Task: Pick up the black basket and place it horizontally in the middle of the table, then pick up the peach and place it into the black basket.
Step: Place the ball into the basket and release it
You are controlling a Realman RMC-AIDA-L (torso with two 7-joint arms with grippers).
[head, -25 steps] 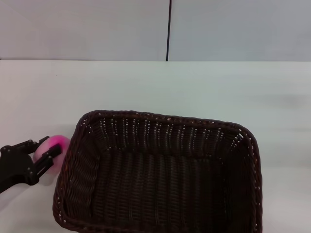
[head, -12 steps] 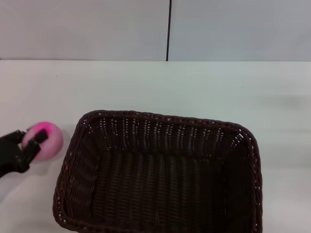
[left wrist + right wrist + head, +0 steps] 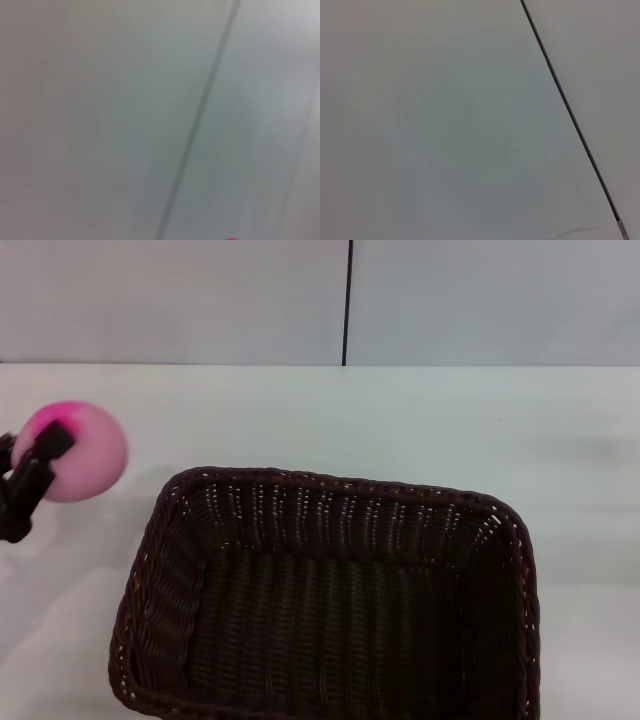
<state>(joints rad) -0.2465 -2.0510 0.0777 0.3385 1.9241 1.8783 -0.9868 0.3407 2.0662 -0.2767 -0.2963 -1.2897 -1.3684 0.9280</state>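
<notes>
The table (image 3: 400, 420) is a broad, plain white top with a smooth matte finish, running from the near edge of the head view back to a pale grey wall (image 3: 180, 300); the wall is flat and bare, split by one thin dark vertical seam (image 3: 348, 300) a little right of centre; the same sort of pale surface with a dark line (image 3: 200, 110) across it fills the left wrist view, and another such line (image 3: 570, 115) crosses the right wrist view, which shows nothing else; no writing, label or brand mark can be read anywhere.

The black basket (image 3: 330, 600) sits on the near middle of the table with its long side running left to right; it is a large dark woven wicker tray with sloped sides, rounded corners and a braided rim, open side up, its near edge cut off by the picture's lower border; nothing lies inside it.

The peach (image 3: 78, 452) is at the far left, raised above the table and clear of the basket, just beyond and to the left of the basket's far left corner; it is pale pink with a bright magenta patch on top; the left gripper (image 3: 42, 462) has its dark fingers closed on the fruit, one finger lying across its left face; a sliver of pink shows at the edge of the left wrist view.

The right gripper is out of sight in every view.
</notes>
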